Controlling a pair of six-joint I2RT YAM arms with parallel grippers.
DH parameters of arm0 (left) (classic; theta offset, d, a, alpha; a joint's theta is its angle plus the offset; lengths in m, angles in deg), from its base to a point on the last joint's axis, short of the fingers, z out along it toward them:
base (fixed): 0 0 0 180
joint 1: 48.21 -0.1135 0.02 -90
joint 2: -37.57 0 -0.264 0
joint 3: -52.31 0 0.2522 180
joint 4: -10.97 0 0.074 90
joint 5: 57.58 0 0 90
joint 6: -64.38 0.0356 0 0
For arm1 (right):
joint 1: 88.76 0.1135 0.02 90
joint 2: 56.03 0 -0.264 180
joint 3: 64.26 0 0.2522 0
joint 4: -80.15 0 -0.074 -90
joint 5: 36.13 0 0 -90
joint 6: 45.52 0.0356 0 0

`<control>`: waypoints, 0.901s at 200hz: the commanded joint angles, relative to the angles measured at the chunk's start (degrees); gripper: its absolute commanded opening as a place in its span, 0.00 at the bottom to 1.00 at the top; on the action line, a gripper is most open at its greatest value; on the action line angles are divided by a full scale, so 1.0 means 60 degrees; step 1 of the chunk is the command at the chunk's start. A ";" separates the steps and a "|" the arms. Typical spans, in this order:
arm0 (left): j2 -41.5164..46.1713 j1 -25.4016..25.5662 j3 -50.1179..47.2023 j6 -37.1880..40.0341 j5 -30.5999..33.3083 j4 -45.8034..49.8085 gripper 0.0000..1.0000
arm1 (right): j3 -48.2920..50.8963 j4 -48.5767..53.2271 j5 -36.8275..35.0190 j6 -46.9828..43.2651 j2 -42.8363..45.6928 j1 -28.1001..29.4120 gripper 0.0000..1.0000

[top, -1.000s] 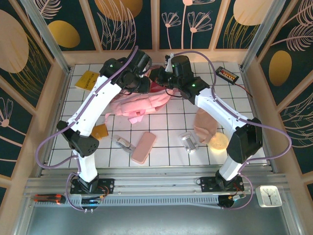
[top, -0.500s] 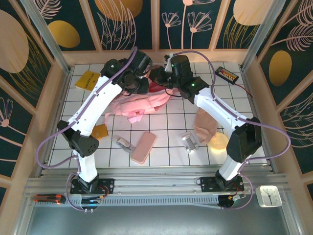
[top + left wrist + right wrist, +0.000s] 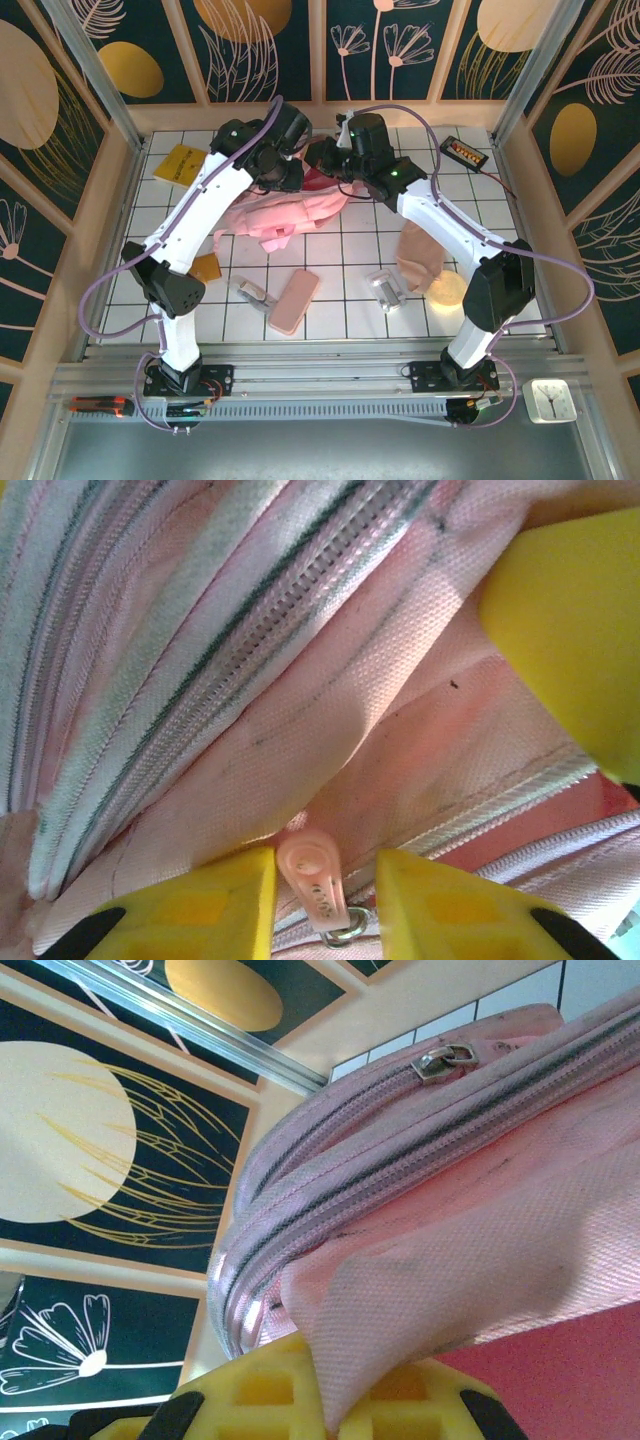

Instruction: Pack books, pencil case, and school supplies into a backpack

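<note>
Top view: bright, even overhead light and sharp throughout. Soft short shadows lie under both arms on the white table (image 3: 350, 262), with mild wide-angle stretch at the edges.

Left wrist: very close on the backpack (image 3: 330, 680). Weave is crisp mid-frame with a warm pink glow through the cloth. Yellow fingers (image 3: 200, 910) of the left pincer (image 3: 325, 880) are soft-edged.

Right wrist: cloth is sharp, lower right corner is shaded deep pink.

Backpack (image 3: 290, 215): pale pink with silver-grey zip teeth. Tabletop (image 3: 360, 250): white, gridded with dark lines. Pencil case (image 3: 293, 301): salmon pink. Book (image 3: 178, 163): bright yellow. Pad (image 3: 204, 268): orange-brown. Walls (image 3: 400, 40): dark teal with gold ovals and pale leaf outlines.
</note>
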 commanded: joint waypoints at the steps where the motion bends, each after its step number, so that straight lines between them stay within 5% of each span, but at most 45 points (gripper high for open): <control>1: 0.0029 -0.0192 -0.0388 0.0105 0.0281 0.0106 0.31 | -0.0804 -0.1004 -0.0056 0.0018 0.0214 -0.0001 0.00; 75: 0.0316 -0.0356 -0.1255 0.0106 -0.0092 -0.0494 0.14 | -0.0909 -0.0912 -0.0085 0.0014 0.0204 0.0018 0.00; 105: 0.0609 -0.0422 -0.1443 0.0028 -0.0146 -0.0679 0.00 | -0.0866 -0.0793 -0.0183 -0.0103 0.0279 0.0007 0.00; 180: 0.1788 -0.0784 -0.2872 -0.0056 0.0729 -0.1152 0.00 | 0.0844 -0.1158 -0.0721 -0.0370 0.1564 -0.0537 0.00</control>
